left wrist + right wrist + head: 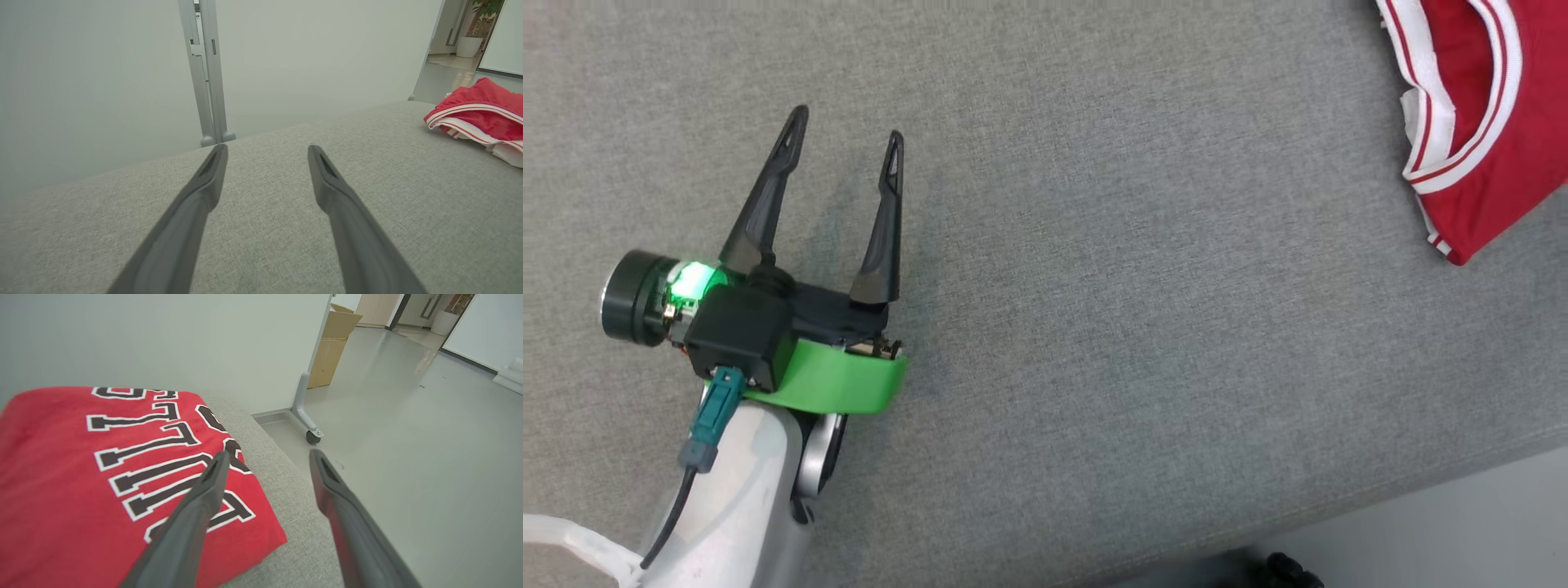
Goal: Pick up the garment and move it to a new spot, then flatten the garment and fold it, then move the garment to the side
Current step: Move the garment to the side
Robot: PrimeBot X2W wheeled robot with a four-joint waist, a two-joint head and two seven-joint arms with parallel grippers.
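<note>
Pointing away from the robot, the left hand hovers low over the near left part of the grey fabric-covered desk. Its two dark fingers are spread wide with nothing between them. A green band wraps the wrist, above a pale forearm. The cloth ahead of this hand is bare.

A strip of pale floor shows past the desk's near right edge. Further off, at the far right of the desk, lies the garment, a red jersey with white and red striped trim. It is folded into a flat stack and is well apart from the left hand. From the left wrist it shows as a low red pile off to the right.

The right hand hangs just above the garment's right edge, also gaping wide and holding nothing. One finger is over the red cloth with its black, white-edged letters, and the other is out past the desk's edge, over the floor. The garment sits close to that edge.

Beyond the desk stands a pale partition on a wheeled foot, and further back a cardboard box.
</note>
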